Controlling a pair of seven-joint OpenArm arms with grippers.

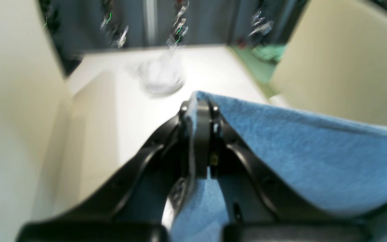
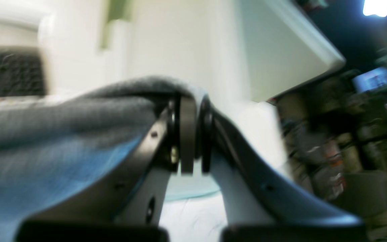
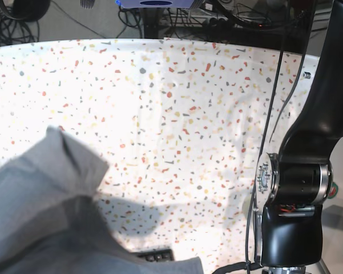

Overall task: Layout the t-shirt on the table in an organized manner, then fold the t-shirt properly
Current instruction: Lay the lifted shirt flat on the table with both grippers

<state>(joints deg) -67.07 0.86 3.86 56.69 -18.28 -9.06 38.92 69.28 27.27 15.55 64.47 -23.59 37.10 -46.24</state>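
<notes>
Grey fabric of the t-shirt (image 3: 51, 211) fills the lower left of the base view, lifted above the table (image 3: 177, 108), whose speckled cloth fills the middle of the frame. We see our left gripper (image 1: 200, 111) pinched tight on a cloth edge at centre frame. Our right gripper (image 2: 191, 101) is likewise clamped on a bunched fold of the shirt, mid-frame.

Beyond the far edge I see dark cables (image 3: 131, 17) and a blue plate (image 3: 157, 3) overhead.
</notes>
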